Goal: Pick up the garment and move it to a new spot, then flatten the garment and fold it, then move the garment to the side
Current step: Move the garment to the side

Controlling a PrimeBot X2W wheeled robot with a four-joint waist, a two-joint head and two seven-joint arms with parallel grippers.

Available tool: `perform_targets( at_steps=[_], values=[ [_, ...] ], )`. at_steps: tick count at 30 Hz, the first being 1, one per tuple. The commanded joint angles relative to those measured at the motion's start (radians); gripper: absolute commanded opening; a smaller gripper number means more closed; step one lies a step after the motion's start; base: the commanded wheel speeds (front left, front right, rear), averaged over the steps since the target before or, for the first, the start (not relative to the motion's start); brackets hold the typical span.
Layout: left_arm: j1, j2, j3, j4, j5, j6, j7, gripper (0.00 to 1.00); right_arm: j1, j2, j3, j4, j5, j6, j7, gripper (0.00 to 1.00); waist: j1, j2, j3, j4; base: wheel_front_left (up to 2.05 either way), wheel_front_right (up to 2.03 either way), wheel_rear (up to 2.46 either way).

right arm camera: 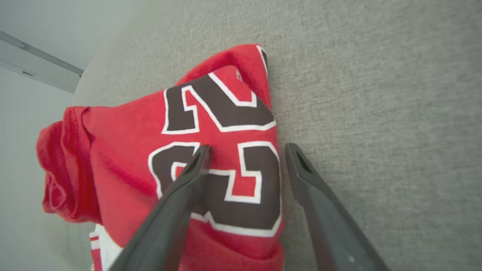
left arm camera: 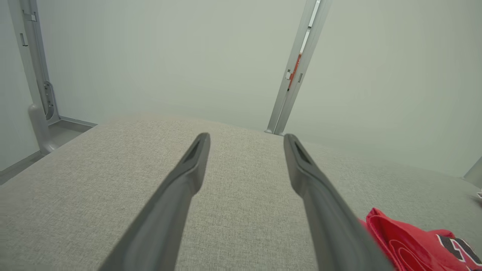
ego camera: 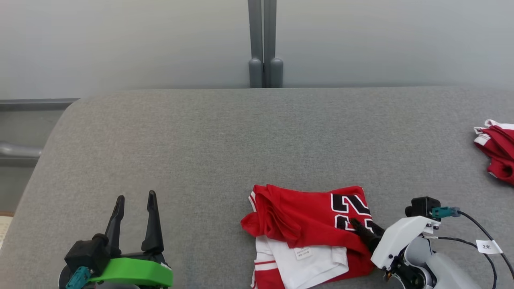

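You have the garment point(ego camera: 309, 224) seemingly folded; right gripper point(right arm camera: 247, 148) spread astride its edge, left gripper point(ego camera: 136, 195) spread, idle; side move pending.

Red garment point(ego camera: 307, 224) with black-white numerals, folded, white lining showing; lies flat on grey surface point(ego camera: 200, 140), near front edge

Two red garments lie on the one grey worktop point(ego camera: 241, 140): one folded jersey point(ego camera: 305, 224) at the near edge and one bundle point(ego camera: 498, 154) at the right edge, cut off there, so it may be more than a single piece. There are two grippers, the left gripper point(ego camera: 135, 195) and the right gripper point(right arm camera: 247, 147), each with two dark fingers point(left arm camera: 180, 188). Two grey posts point(ego camera: 255, 68) stand beyond the far edge.
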Motion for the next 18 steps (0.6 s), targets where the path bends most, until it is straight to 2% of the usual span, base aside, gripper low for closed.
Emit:
perform_targets(
  at_steps=[1,2,3,4,11,18],
  values=[
    [-0.002,0.002,-0.002,0.002,0.004,-0.005,-0.002,1.0,-0.007,-0.002,-0.003,0.012,0.024,0.0,0.019,0.75,0.0,0.0,0.004,0.03,0.0,0.0,0.0],
    [-0.002,0.002,-0.002,0.003,0.003,-0.006,-0.003,1.0,-0.012,-0.001,-0.001,0.018,0.033,0.0,0.026,0.3,0.0,0.0,0.004,0.035,0.0,0.0,0.0],
    [-0.002,0.002,-0.002,0.004,0.003,-0.006,-0.002,1.0,-0.015,-0.002,0.001,0.022,0.039,0.0,0.028,0.04,0.0,0.0,0.004,0.037,0.0,0.0,0.0],
    [-0.001,0.002,-0.002,0.006,0.003,-0.007,-0.002,1.0,-0.018,-0.003,0.004,0.025,0.048,0.0,0.027,0.0,0.0,0.0,0.004,0.039,0.0,0.0,0.0],
    [-0.003,0.001,-0.022,0.001,0.005,-0.018,-0.003,1.0,-0.052,-0.038,0.041,-0.025,0.051,0.0,-0.048,0.0,0.0,0.0,0.0,0.006,0.0,0.0,0.0],
    [-0.031,0.001,-0.099,-0.011,-0.025,-0.033,-0.002,1.0,-0.107,-0.1,0.1,-0.063,0.023,0.0,-0.095,0.0,0.0,0.0,-0.002,-0.094,0.0,0.0,0.0]
  ],
)
